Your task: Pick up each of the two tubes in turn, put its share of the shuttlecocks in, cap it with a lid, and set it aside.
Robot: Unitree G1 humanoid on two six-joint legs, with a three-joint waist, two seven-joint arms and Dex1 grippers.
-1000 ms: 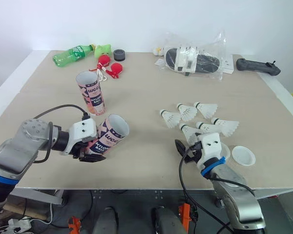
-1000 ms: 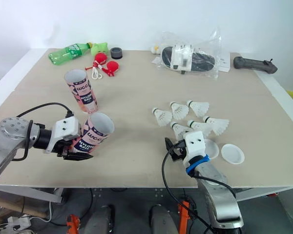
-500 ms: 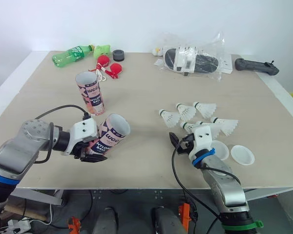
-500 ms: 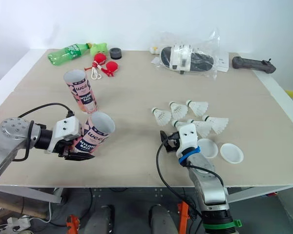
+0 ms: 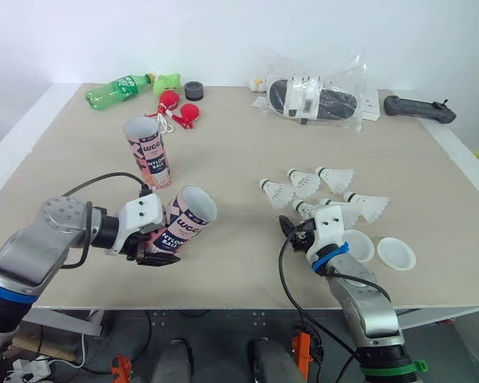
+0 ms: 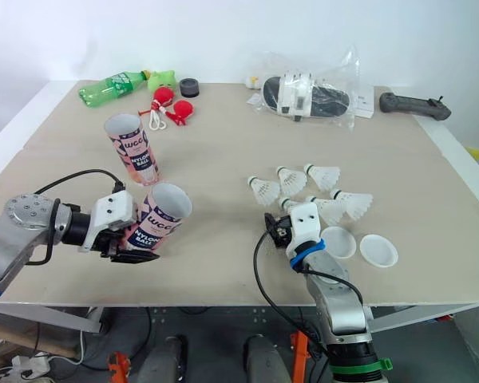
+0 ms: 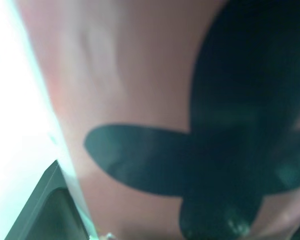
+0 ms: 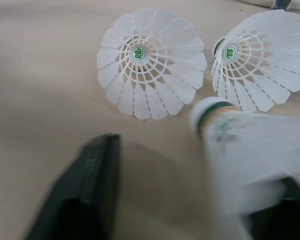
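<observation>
My left gripper [image 5: 153,249] is pinching the pink printed cardboard tube [image 5: 186,224] near the front edge of the beige worktop [image 5: 239,144]. The tube is tilted, with its open mouth facing up and to the right. A second pink tube [image 5: 148,152] stands upright behind it. My right gripper [image 5: 292,230] is spread low over the worktop. One white plastic shuttlecock [image 8: 240,160] lies between its fingers [image 8: 85,195], close to one of them. The other shuttlecocks [image 5: 306,183] lie just beyond, and two white round lids [image 5: 397,253] lie to the right.
</observation>
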